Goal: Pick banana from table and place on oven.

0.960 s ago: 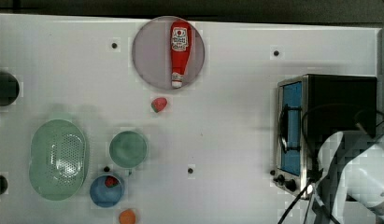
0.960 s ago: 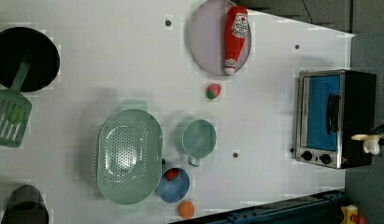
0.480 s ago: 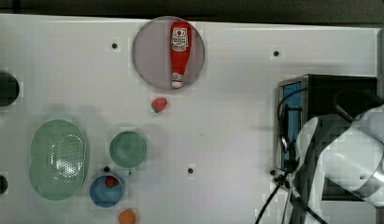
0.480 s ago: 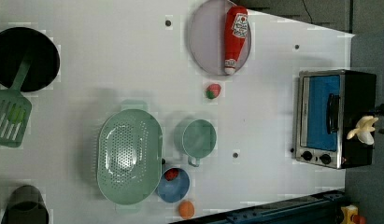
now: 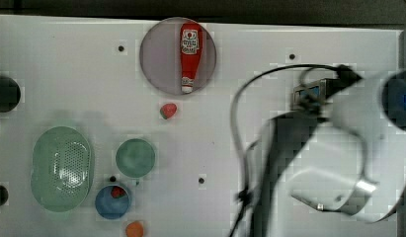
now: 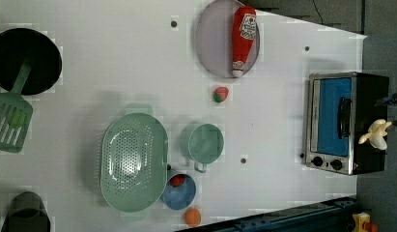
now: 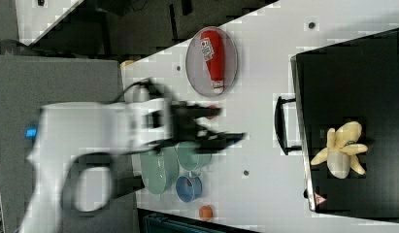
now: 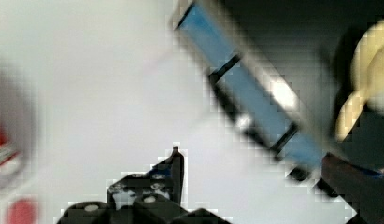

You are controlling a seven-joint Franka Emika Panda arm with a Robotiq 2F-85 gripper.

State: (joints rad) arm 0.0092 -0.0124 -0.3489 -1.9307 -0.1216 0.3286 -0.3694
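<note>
Banana (image 7: 343, 148) on oven (image 7: 352, 73) matte black roof, peel flaps splayed; left view shows bluish glass door. Tool (image 7: 226, 131) fingers apart, empty, over white worktop (image 7: 265, 73), at 9 o'clock of oven.

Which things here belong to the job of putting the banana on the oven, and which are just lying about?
Job: banana, oven, table, pincer.

Lying about: ketchup bottle on a plate, strawberry, green colander, green cup, blue bowl, orange ball, spatula.
</note>
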